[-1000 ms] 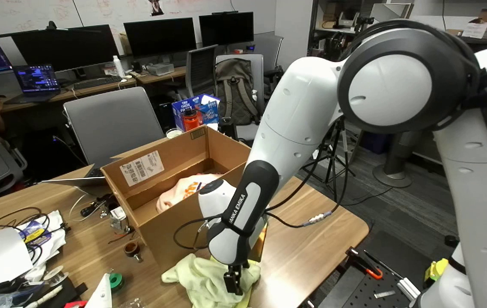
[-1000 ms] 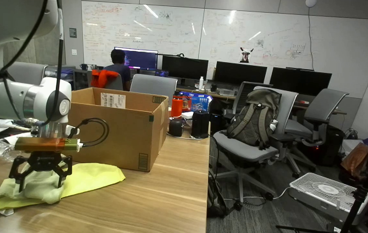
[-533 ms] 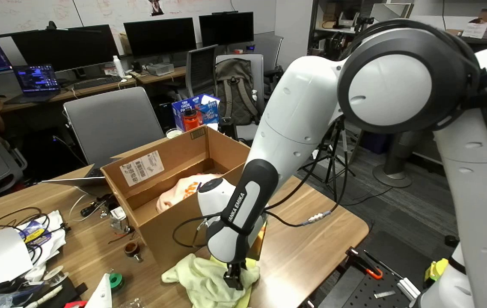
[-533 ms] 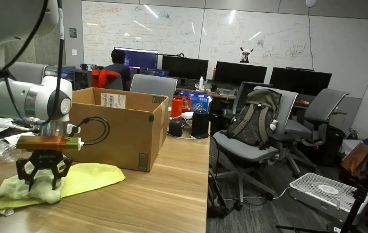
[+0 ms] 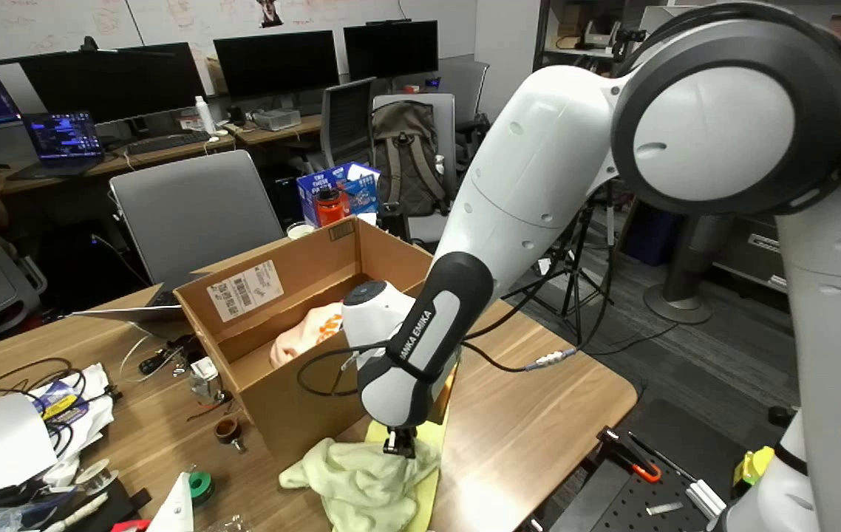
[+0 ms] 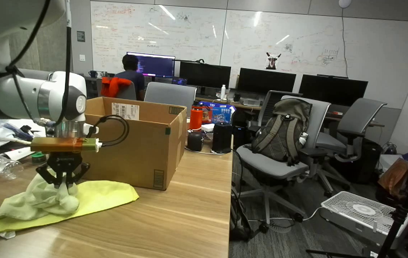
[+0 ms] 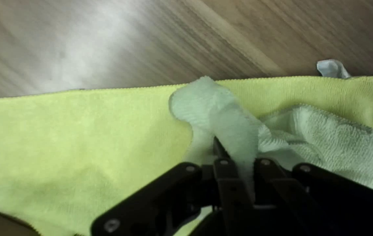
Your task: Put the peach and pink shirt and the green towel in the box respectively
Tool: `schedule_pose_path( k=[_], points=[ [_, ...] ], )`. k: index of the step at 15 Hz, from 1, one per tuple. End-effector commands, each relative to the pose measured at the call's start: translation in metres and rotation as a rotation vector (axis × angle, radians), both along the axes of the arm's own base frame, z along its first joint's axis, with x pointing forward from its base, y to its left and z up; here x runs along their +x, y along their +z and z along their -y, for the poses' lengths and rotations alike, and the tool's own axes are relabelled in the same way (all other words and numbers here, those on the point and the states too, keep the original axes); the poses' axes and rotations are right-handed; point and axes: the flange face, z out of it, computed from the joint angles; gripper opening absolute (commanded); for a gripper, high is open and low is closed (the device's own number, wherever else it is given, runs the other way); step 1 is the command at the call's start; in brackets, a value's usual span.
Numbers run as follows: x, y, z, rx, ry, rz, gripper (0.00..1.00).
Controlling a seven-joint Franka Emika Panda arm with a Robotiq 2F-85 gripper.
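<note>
Black two-fingered end effector (image 6: 64,184) pinching a fold of crumpled pale-green cloth towel (image 6: 37,200), the rest draped partly over a bright yellow cloth (image 6: 102,195) on the wood-grain desk (image 6: 182,218), just beside an open-topped brown cardboard box (image 6: 143,154), orange-lettered peach-pink shirt (image 5: 306,338) inside it

Whiteboard (image 6: 189,32): twelve to one o'clock from here, scribbled, streaked with light (image 6: 167,12).
Chairs (image 6: 363,114): grey, mostly near three o'clock.
Floor (image 6: 268,247): grey, five o'clock.

Green towel (image 7: 321,141) rough, nubby cloth — box (image 6: 128,154) matt cardboard, table (image 6: 189,215) glossy wood — shirt (image 5: 304,338) apparently smooth fabric
</note>
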Motion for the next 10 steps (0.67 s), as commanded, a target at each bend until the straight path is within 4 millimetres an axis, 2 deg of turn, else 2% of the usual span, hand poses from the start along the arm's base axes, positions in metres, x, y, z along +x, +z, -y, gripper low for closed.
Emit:
schedule_pose_path(
  k=[1, 10],
  points=[
    [0.004, 0.038, 0.007, -0.023, -0.042, 0.084, 0.02],
    [0.008, 0.108, 0.007, -0.046, -0.118, 0.235, 0.02]
  ],
)
